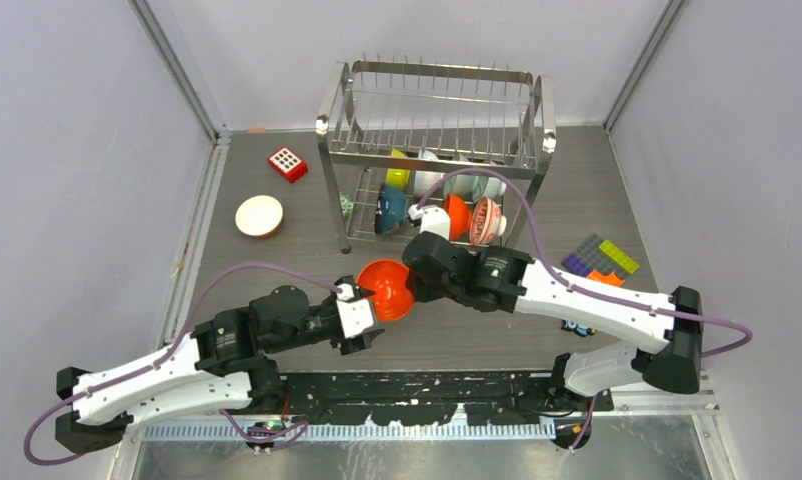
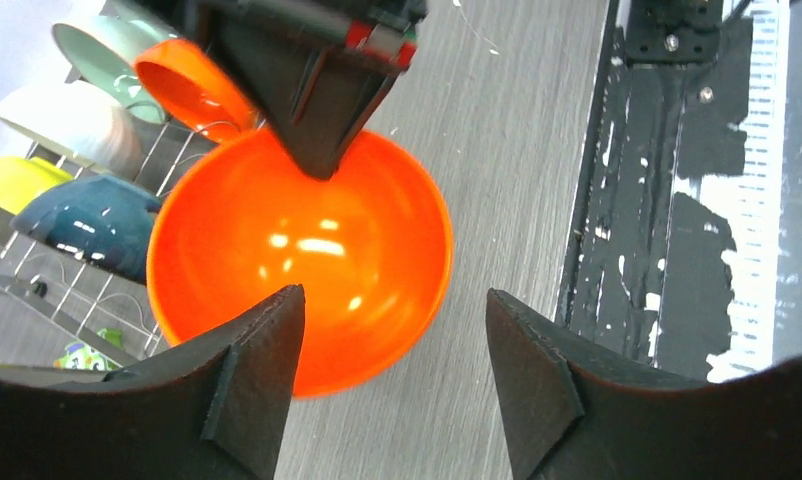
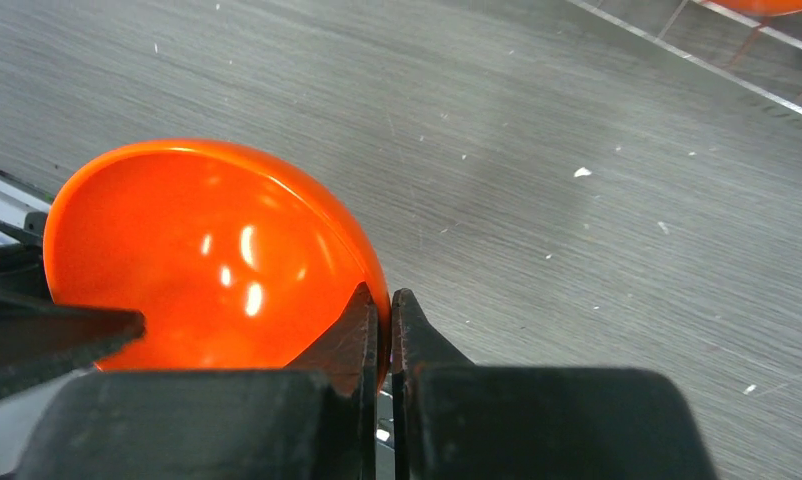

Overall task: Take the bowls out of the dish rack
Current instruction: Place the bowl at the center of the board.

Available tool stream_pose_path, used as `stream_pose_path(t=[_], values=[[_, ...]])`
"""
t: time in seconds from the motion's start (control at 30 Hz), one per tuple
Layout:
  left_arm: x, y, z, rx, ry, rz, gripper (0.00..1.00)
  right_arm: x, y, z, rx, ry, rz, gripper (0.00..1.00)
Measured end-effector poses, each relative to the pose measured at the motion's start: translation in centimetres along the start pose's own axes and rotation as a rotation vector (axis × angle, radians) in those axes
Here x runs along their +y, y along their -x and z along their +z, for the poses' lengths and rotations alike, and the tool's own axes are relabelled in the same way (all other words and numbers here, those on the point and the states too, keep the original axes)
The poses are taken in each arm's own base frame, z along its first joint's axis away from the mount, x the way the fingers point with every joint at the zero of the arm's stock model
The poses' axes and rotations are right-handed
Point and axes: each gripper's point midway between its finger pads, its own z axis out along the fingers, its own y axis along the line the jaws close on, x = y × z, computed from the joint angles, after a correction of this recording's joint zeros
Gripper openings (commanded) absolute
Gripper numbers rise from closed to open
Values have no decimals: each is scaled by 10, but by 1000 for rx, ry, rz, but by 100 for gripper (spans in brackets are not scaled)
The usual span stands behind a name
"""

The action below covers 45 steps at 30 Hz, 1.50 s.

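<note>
Bowls [image 1: 480,186] mostly sit in the lower tier of the dish rack [image 1: 432,72] at the far middle of the table [image 1: 307,240], so the unloading looks to be in its early part. Only a cream bowl [image 1: 259,215] lies out on the table, to the left of the rack. One orange bowl [image 1: 385,288] is out in front of the rack, on the near side, between the two grippers. The right gripper [image 3: 385,300] has its jaws pressed together on this bowl's rim, pinching the thin wall. The left gripper [image 2: 392,300] stands with jaws spread to either side of the opposite rim, gripping nothing. Left to take out, as far as can be counted, are a lime-yellow bowl [image 1: 399,172], a dark blue bowl [image 1: 390,207], a second orange bowl [image 1: 458,214], a red-and-white patterned bowl [image 1: 487,220] and some white and pale ones beside them. The rack's wires and the right arm's cable [image 1: 522,200] cross them, so the exact number is uncertain. The pinched bowl hangs clear of the table. A small green thing [image 1: 345,203] at the rack's left side is too small to name.
</note>
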Motion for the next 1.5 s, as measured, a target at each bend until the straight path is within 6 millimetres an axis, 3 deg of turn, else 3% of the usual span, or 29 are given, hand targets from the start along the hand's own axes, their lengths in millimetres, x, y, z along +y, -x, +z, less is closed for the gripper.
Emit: stream_pose_path(t=[0.3, 0.43, 0.53, 0.7, 0.77, 0.97, 1.2, 1.33, 1.5], values=[[21, 19, -19, -96, 142, -162, 76, -35, 18, -41, -129, -37, -11, 1], [29, 10, -17, -36, 217, -280, 77, -48, 21, -51, -174, -49, -22, 1], [37, 1, -15, 18, 293, -374, 87, -59, 15, -53, -182, -64, -37, 1], [57, -20, -23, 105, 512, -591, 92, -74, 1, -50, -181, -78, -51, 1], [61, -31, -28, 136, 598, -687, 100, -77, -3, -48, -176, -84, -56, 1], [60, -60, -43, 215, 764, -886, 100, -80, -11, -41, -165, -87, -62, 1], [55, -90, -58, 320, 889, -959, 100, -73, -15, -31, -155, -68, -52, 1], [53, -95, -63, 344, 898, -956, 100, -67, -19, -24, -143, -67, -65, 1], [53, -88, -64, 243, 847, -986, 100, -57, -24, -19, -149, -46, -84, 1]])
